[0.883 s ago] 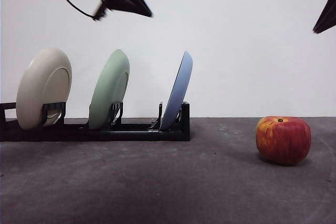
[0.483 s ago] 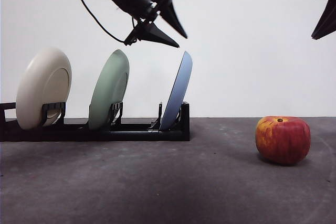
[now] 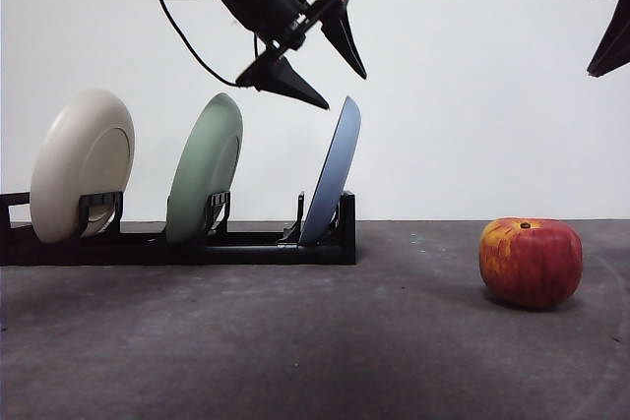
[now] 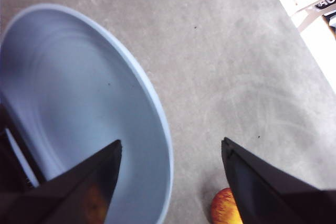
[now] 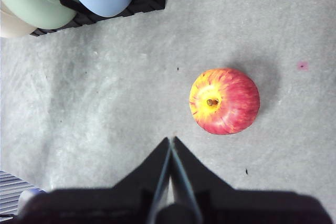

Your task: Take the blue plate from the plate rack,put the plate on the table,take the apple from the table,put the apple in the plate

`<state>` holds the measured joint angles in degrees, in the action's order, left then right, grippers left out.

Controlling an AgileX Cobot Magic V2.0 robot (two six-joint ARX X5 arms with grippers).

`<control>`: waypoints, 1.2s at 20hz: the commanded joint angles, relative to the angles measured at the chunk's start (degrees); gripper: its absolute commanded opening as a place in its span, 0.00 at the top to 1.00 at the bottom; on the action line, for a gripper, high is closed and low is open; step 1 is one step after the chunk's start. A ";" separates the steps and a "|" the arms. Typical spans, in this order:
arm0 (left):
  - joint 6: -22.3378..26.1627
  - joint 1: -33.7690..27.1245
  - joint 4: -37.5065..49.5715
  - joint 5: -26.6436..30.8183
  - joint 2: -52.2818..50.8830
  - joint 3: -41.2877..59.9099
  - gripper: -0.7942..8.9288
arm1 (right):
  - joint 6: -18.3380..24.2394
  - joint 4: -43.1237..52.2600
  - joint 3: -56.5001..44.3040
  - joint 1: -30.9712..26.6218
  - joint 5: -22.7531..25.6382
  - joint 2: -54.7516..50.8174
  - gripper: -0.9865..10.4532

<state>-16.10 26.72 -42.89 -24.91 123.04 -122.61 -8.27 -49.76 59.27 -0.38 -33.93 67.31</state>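
- At the rack's end slot nearest the apple, I see the blue plate (image 3: 335, 169) standing tilted in the plate rack (image 3: 197, 241), beside a pale green plate (image 3: 205, 166) and a cream plate (image 3: 82, 164).
- My left end effector (image 3: 335, 71) hangs just above the blue plate's rim, jaws spread, touching nothing.
- On the counter (image 3: 295, 341), well apart from the rack, sits the apple (image 3: 531, 262).
- My right end effector (image 5: 170, 148) waits above the apple, jaws pressed together.

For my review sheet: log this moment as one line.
left gripper: open, above blue plate rim | blue plate: in plate rack | apple: on table | right gripper: shut, waiting
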 commanded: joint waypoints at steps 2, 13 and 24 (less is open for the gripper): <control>0.72 0.87 0.31 0.59 2.67 0.02 0.60 | 0.94 0.04 0.26 0.04 -0.15 0.04 0.91; 0.79 1.88 3.21 2.86 2.67 -0.72 0.86 | 0.98 -0.04 0.26 0.04 -0.15 0.04 0.91; -6.47 0.33 3.10 -3.69 2.43 -2.21 0.92 | 0.96 -0.07 0.26 0.04 -0.15 0.04 0.91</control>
<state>-21.17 27.29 -40.51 -27.38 125.47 -123.98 -7.90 -49.87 59.29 -0.38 -33.91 67.31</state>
